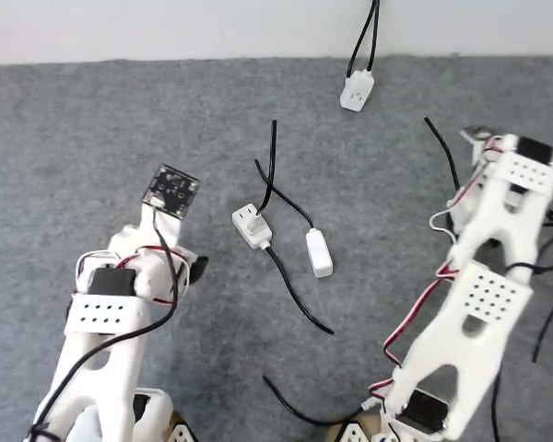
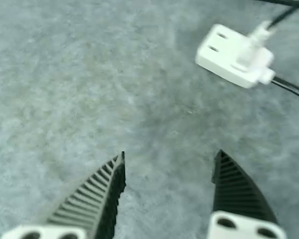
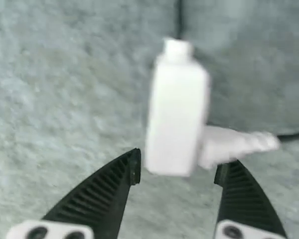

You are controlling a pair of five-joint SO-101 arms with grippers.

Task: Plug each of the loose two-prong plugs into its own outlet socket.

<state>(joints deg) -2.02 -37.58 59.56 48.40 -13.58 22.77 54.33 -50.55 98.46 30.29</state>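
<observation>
A white socket block (image 1: 252, 226) lies mid-carpet, its two slots facing up (image 2: 234, 56), with black cords leaving its top and near end. Beside it lies another white socket block on a black cord. Another white socket (image 1: 357, 90) sits by the back wall. My left gripper (image 2: 171, 153) is open and holds nothing; it hangs over bare carpet, short of the socket block, with its dark finger (image 1: 198, 269) under the left arm. My right gripper (image 3: 179, 159) is open too, its tips on either side of the near end of a white oblong block (image 3: 177, 114) with a white plug (image 3: 234, 144) at its side.
Grey carpet (image 1: 120, 120) covers the table up to a pale wall at the back. Loose black cords (image 1: 295, 295) trail across the middle and near the front. One black cord (image 1: 442, 147) runs under the right arm (image 1: 484, 295).
</observation>
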